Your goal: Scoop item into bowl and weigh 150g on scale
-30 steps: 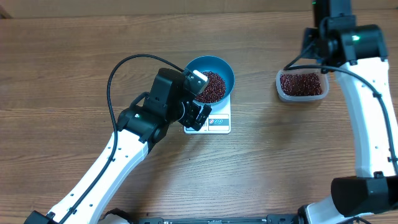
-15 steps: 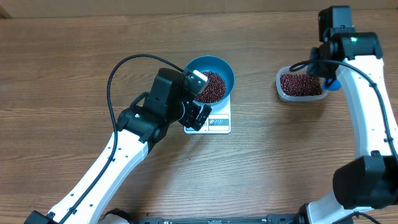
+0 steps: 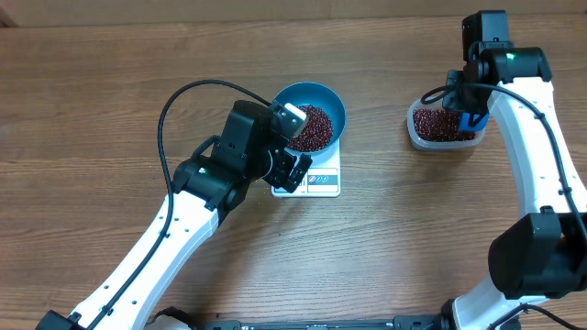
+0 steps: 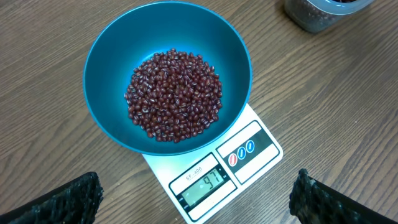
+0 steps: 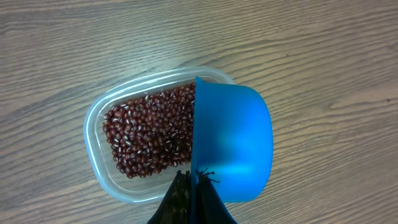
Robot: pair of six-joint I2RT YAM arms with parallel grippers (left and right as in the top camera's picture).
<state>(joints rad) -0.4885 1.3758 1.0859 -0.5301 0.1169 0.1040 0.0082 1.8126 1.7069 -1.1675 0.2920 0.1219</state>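
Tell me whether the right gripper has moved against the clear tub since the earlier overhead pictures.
Yes. The right gripper, shut on the blue scoop, has shifted left: the scoop was outside the clear tub's right edge, now over it.

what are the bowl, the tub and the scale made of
Bowl: looks like smooth, opaque blue plastic, with an even colour and a soft sheen. Tub: clear plastic, since the beans show through its wall. Scale: probably white plastic, judging by its flat, uniform, smooth top, though the look alone does not settle it.
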